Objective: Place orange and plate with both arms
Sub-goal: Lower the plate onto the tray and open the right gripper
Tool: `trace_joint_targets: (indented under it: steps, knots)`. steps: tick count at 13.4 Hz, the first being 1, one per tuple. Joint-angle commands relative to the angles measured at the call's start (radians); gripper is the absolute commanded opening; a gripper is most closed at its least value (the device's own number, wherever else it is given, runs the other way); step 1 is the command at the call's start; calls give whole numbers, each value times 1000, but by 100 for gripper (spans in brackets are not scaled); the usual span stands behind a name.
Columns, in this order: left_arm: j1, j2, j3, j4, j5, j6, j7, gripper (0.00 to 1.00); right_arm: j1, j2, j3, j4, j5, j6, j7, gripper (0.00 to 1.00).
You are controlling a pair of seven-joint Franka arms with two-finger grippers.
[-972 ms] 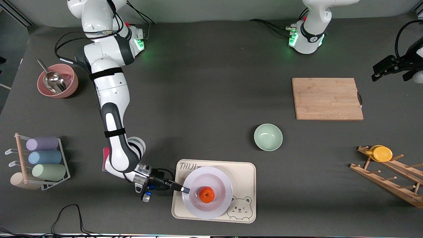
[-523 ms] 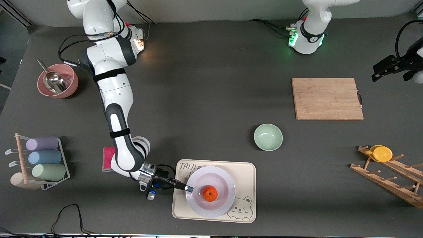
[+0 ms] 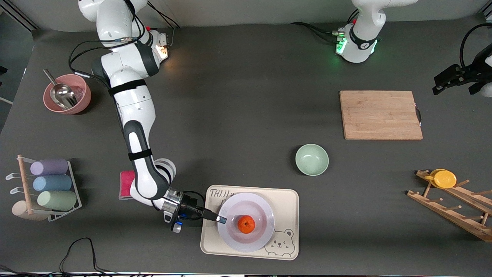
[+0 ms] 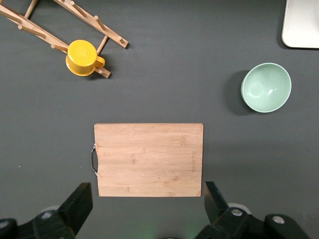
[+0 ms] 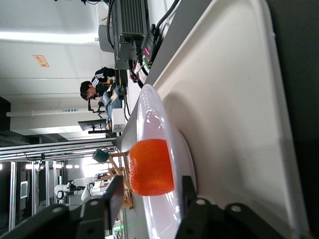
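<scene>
Here the bench carries one orange, one plate, one cream tray, one mint-green bowl, one wooden cutting board, one pink bowl with a metal scoop in it, one wire rack with four pastel cups lying on it, one wooden peg rack with a single yellow cup, and one pink sponge.

Taking the tray as landmark: the plate rests on it and the orange sits in the middle of the plate. The mint-green bowl lies farther from the front camera than the tray, toward the left arm's end; the sponge lies just off the tray toward the right arm's end.

The right gripper is at the plate's rim on the side toward the right arm's end, its fingers opening around that rim, one above and one below it in the right wrist view. The left gripper waits high over the bench, fingers spread apart, with the cutting board below it.

Compared with a second ago, the plate and orange have shifted across the tray toward the left arm's end, and the right gripper has moved with them; the light at the right arm's base has gone from green to amber.
</scene>
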Motion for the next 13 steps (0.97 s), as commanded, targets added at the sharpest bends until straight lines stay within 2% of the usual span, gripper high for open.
trace_joint_targets:
  steps: [1, 2, 3, 5, 8, 9, 11, 13]
  knots:
    - [8, 13, -3, 19, -9, -2, 11, 100, -16, 17, 1, 39, -20, 0, 11, 100]
    - [8, 13, -3, 19, -9, -2, 11, 100, -21, 8, -5, 36, -41, 0, 13, 100]
    - [8, 14, -3, 19, -9, -2, 11, 100, -25, -12, -3, 35, -101, 0, 29, 100]
    - [8, 14, -3, 19, -9, -2, 11, 100, -36, -46, -5, 35, -251, 0, 132, 100]
    - [7, 22, -3, 19, -9, -2, 11, 100, -38, -127, -12, 9, -512, 1, 183, 100]
    - [8, 22, -3, 19, -9, -2, 11, 100, -36, -170, -43, -25, -602, 0, 191, 100]
    - [8, 22, -3, 19, -9, -2, 11, 100, -38, -278, -62, -141, -771, -17, 192, 100]
    - [7, 22, -3, 19, -9, -2, 11, 100, -36, -400, -88, -261, -990, -73, 192, 100]
